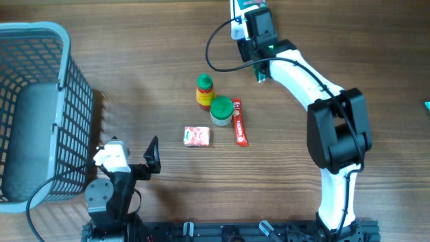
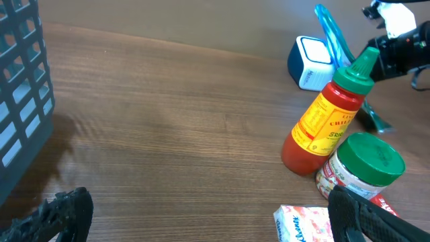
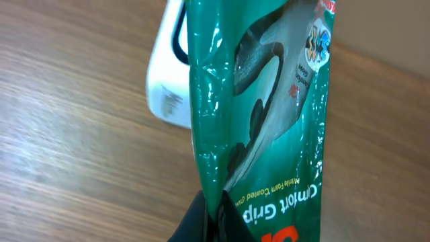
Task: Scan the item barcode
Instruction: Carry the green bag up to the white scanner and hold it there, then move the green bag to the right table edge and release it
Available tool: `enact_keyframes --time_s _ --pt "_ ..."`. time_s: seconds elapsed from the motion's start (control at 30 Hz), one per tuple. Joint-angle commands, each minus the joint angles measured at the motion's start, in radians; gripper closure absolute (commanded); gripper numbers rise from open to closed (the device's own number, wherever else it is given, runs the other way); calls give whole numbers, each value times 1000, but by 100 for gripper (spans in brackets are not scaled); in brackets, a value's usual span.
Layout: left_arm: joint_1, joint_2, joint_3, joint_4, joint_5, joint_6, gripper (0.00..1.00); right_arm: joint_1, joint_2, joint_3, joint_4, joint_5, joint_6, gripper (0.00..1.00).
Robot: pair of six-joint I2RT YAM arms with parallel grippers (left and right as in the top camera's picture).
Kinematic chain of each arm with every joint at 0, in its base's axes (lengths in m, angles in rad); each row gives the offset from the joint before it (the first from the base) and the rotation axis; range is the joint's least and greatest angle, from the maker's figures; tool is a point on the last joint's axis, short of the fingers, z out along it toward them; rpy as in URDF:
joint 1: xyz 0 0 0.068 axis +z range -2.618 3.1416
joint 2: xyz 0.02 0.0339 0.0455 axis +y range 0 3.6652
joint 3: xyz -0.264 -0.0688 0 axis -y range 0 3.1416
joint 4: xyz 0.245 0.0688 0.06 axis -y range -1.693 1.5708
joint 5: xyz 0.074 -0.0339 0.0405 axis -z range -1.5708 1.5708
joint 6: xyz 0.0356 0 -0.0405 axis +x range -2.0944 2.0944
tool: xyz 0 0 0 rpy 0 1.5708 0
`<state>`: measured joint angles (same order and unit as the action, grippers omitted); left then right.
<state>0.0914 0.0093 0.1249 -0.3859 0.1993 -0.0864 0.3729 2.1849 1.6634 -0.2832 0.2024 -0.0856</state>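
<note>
The item is a green glove package [image 3: 275,114] printed "Comfort Grip". My right gripper [image 3: 218,215] is shut on its long edge and holds it upright. Just behind the package stands a white barcode scanner [image 3: 168,74]. From overhead, the right gripper [image 1: 250,20] and the package [image 1: 245,5] sit at the table's far edge. The left wrist view shows the scanner [image 2: 310,62] as a small blue and white box, with the package [image 2: 332,37] above it. My left gripper [image 1: 127,153] stands open near the front left, nothing between its fingers [image 2: 356,215].
A red sauce bottle with a green cap [image 1: 204,91], a green-lidded jar [image 1: 221,111], a red bar [image 1: 239,122] and a tissue pack [image 1: 197,136] lie mid-table. A grey wire basket [image 1: 33,107] stands at the left edge.
</note>
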Motion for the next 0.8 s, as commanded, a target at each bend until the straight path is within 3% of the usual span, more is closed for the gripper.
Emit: enact_keyframes --time_s 0.0,0.2,0.47,0.77 --pt "-5 -3 -10 3 -7 19 0 12 59 25 35 13 13 96" --pt "-5 -3 -10 3 -7 19 0 11 90 25 50 173 71 96" --pt "-5 -3 -10 3 -7 19 0 11 90 25 19 191 118 96" --pt "-5 -3 -10 3 -7 19 0 -79 -58 27 -266 196 387 96"
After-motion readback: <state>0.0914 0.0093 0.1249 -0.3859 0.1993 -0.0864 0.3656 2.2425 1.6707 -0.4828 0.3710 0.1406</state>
